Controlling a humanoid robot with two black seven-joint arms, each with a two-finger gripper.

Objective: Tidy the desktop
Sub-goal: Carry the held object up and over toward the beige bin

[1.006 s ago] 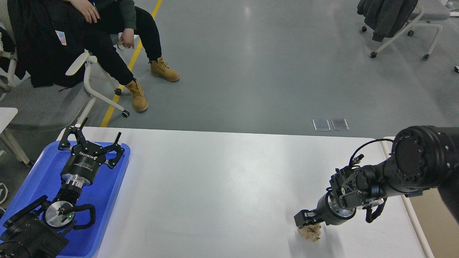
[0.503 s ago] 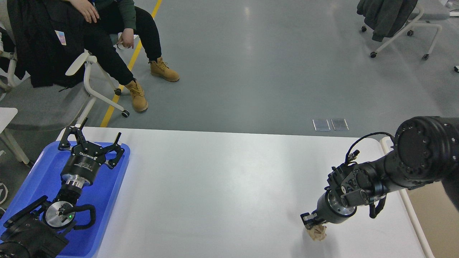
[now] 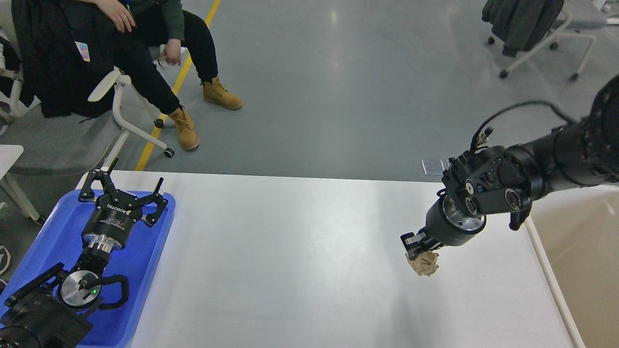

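Observation:
The white desktop (image 3: 290, 261) fills the lower half of the view. My right gripper (image 3: 417, 247) comes in from the right and is shut on a crumpled tan paper ball (image 3: 424, 264), which hangs well above the desktop's right part. My left gripper (image 3: 123, 186) is open and empty over the far end of the blue tray (image 3: 145, 270) at the desktop's left edge.
A beige white-rimmed bin (image 3: 575, 246) stands just past the desktop's right edge. A seated person (image 3: 145, 43) on a wheeled chair is beyond the far left corner. Another chair (image 3: 537, 29) stands far right on the grey floor.
My right gripper has lifted the paper ball off the desktop and carried it up. The left arm has not moved.

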